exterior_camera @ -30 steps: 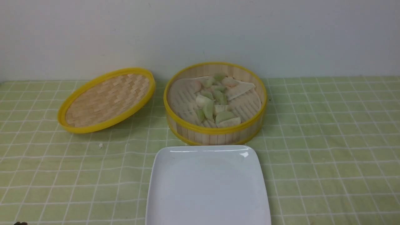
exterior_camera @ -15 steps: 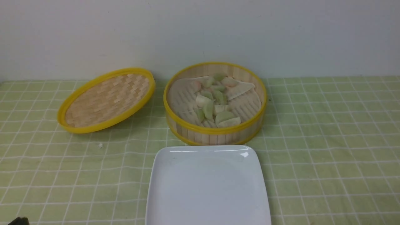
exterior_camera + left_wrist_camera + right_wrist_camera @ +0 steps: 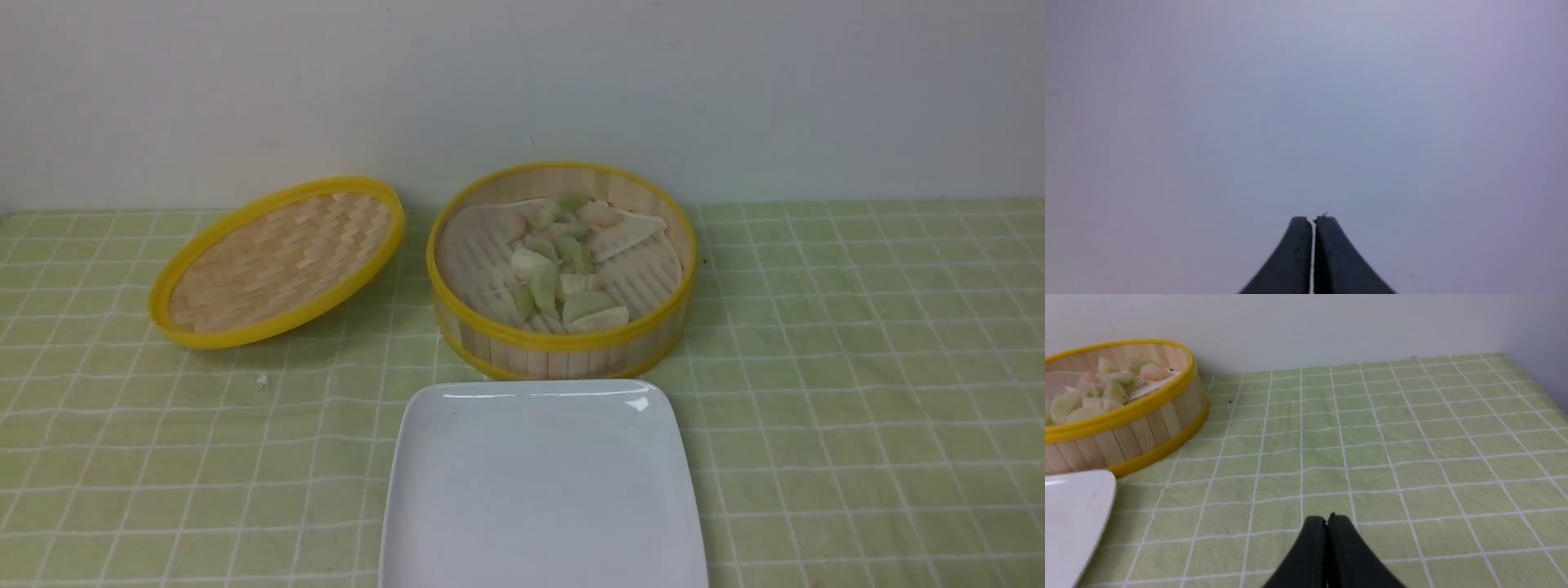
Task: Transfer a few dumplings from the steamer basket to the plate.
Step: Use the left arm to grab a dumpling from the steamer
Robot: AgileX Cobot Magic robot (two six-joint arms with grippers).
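The round bamboo steamer basket [image 3: 563, 355] with yellow rims stands at the table's middle and holds several pale green and pinkish dumplings [image 3: 563, 269] on a white liner. The white square plate [image 3: 543, 490] lies empty just in front of it. Neither gripper shows in the front view. My left gripper [image 3: 1313, 220] is shut and empty, facing only a blank grey surface. My right gripper [image 3: 1327, 518] is shut and empty, low over the cloth to the right of the basket [image 3: 1126, 433], dumplings [image 3: 1106, 394] and plate corner [image 3: 1073, 514].
The shallow woven lid [image 3: 277, 261] with a yellow rim leans tilted to the left of the basket. A green checked cloth [image 3: 857, 367] covers the table. A pale wall stands close behind. A small white crumb [image 3: 262, 380] lies in front of the lid.
A dark bit of the left arm that showed at the front view's bottom left corner has gone out of view. Nothing else has moved.
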